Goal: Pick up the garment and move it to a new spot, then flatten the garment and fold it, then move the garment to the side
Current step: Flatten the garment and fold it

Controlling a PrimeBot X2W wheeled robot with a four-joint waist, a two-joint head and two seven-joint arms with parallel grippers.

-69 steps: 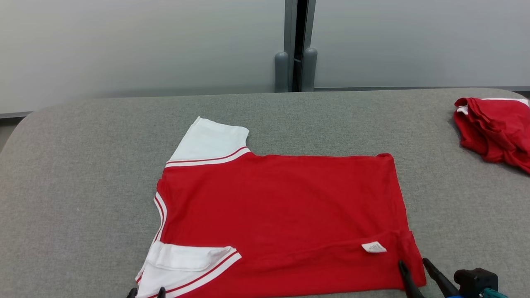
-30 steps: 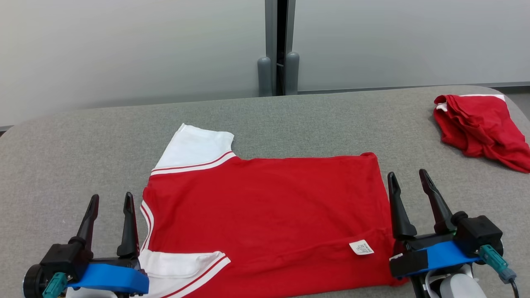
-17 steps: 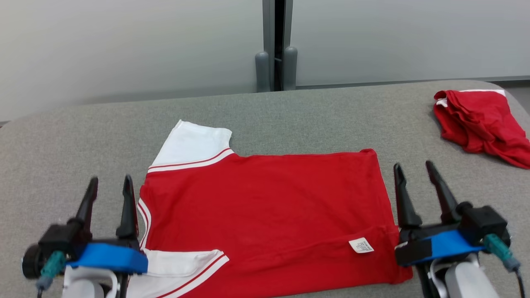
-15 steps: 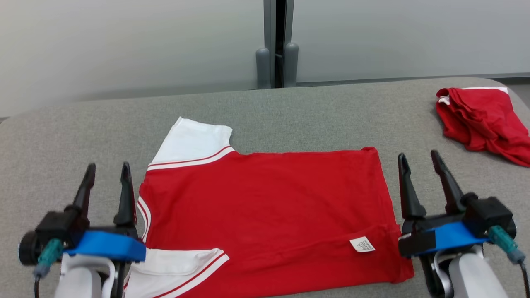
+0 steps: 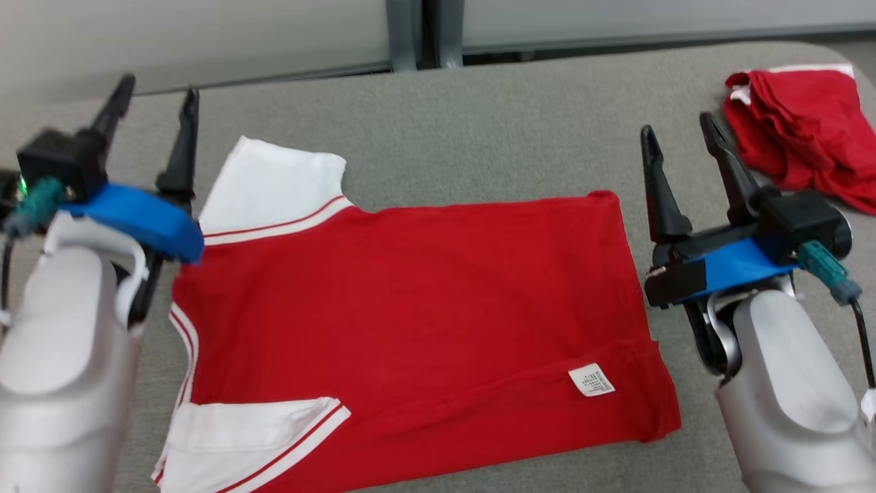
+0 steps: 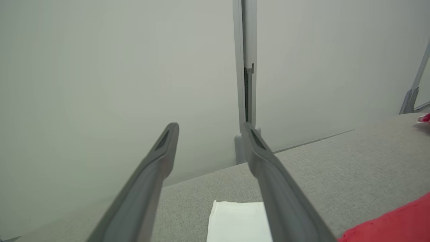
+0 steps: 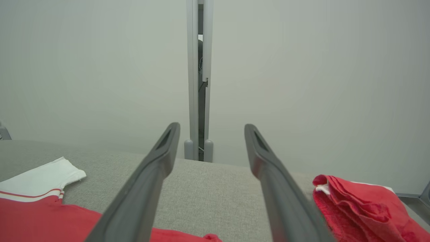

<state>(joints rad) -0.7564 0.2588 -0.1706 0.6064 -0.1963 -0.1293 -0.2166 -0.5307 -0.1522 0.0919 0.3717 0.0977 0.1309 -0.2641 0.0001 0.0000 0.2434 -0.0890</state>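
- Lying flat on the gray padded table [image 5: 479, 116]: red T-shirt [image 5: 410, 301] with white sleeves. Neck is toward the robot's left and hem toward its right. A white care label [image 5: 591, 380] shows near the hem.
- Beside the far white sleeve: left gripper [image 5: 159, 89], raised, fingers spread wide, nothing between them.
- Just off the hem's far corner: right gripper [image 5: 676, 126], fingers likewise wide apart and empty.
- Far right of the table: crumpled red garment [image 5: 801, 130], well apart from the shirt.
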